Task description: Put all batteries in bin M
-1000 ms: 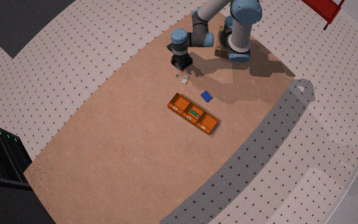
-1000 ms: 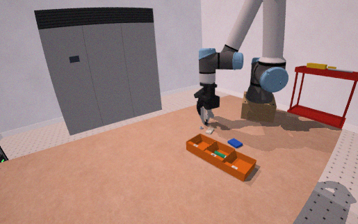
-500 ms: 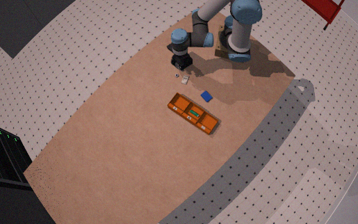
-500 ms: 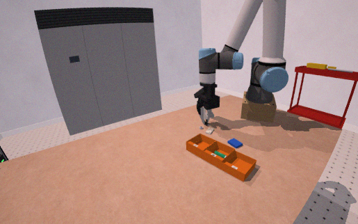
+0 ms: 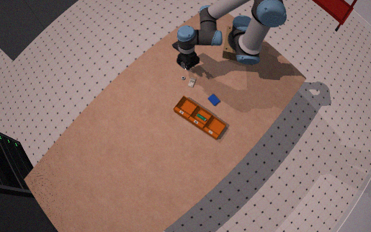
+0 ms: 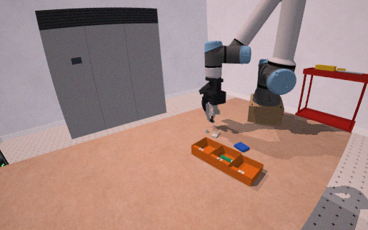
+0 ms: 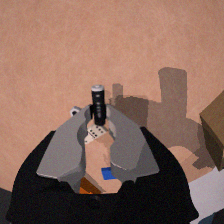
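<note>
My gripper (image 5: 186, 68) (image 6: 211, 120) (image 7: 99, 105) is shut on a black battery (image 7: 98, 100) with a silver end, which sticks out past the fingertips in the wrist view. The gripper holds it above the table, behind the orange bins. The orange three-compartment bin unit (image 5: 203, 127) (image 6: 229, 169) (image 7: 90, 186) stands upright. A green battery (image 5: 201, 117) (image 6: 226, 158) lies in its middle compartment. The two outer compartments look empty. Small white labels are on the bins, but their letters are too small to read.
A white dotted block (image 5: 191, 82) (image 6: 215, 134) (image 7: 95, 133) and a small pale object (image 5: 183, 78) (image 6: 206, 131) (image 7: 75, 111) lie between gripper and bins. A flat blue block (image 5: 214, 99) (image 6: 241, 146) (image 7: 107, 173) lies beside the bins, towards the robot base.
</note>
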